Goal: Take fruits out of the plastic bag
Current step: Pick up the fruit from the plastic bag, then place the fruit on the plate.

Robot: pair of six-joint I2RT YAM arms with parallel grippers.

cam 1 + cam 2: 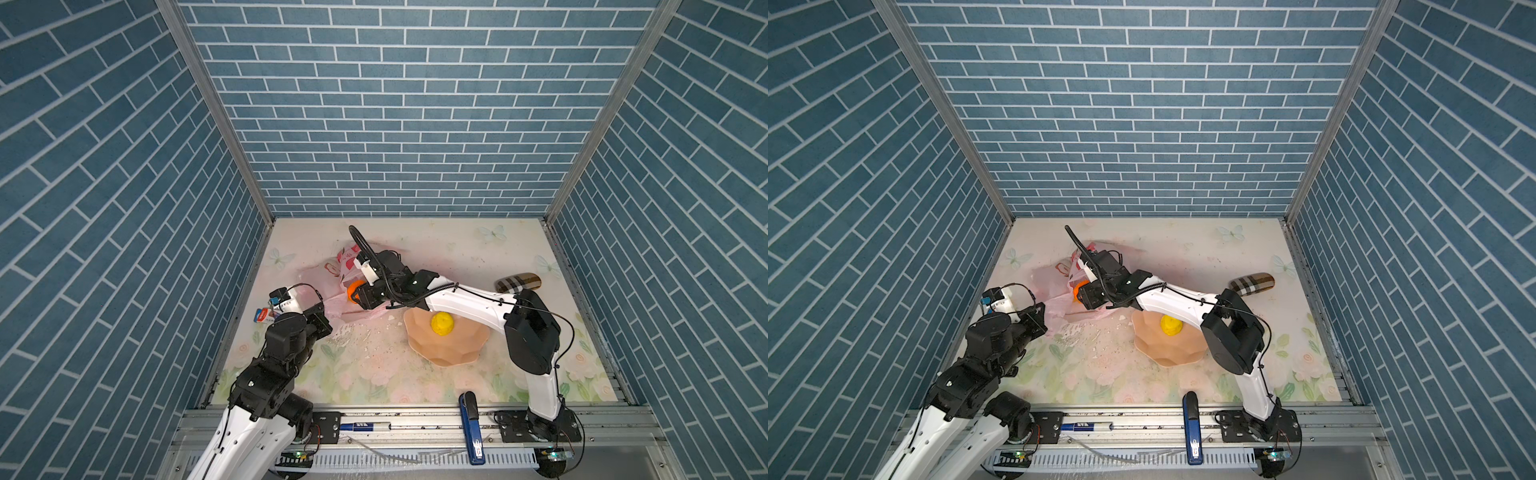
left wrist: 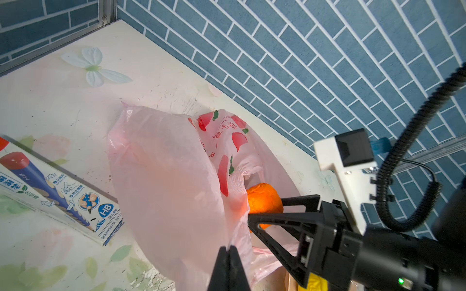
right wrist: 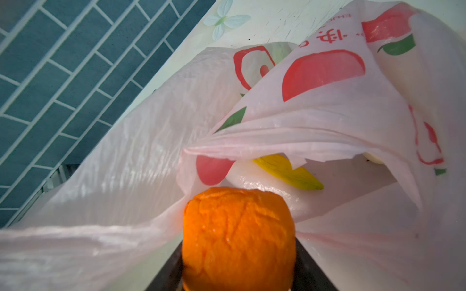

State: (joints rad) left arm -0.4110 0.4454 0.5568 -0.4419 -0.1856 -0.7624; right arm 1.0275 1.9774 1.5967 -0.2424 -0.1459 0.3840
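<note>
The pale-pink plastic bag (image 1: 322, 276) (image 1: 1054, 276) lies at the back left of the table, its mouth held open. My left gripper (image 2: 229, 248) is shut on the plastic bag's (image 2: 171, 176) near edge and keeps it lifted. My right gripper (image 3: 238, 254) (image 2: 266, 210) is shut on a small orange (image 3: 238, 239) (image 2: 264, 199) (image 1: 354, 288) (image 1: 1079, 287) right at the bag's mouth. Deeper inside the bag (image 3: 327, 121) a yellow banana (image 3: 287, 172) rests on the bag's plastic. A yellow lemon (image 1: 441, 323) (image 1: 1170, 325) sits in the peach bowl (image 1: 453, 353) (image 1: 1167, 353).
A pencil box (image 1: 262, 316) (image 2: 58, 186) lies by the left wall beside my left wrist. A plaid case (image 1: 518, 282) rests at the right. A blue stapler (image 1: 471, 424) sits on the front rail. The right arm reaches over the bowl's back rim.
</note>
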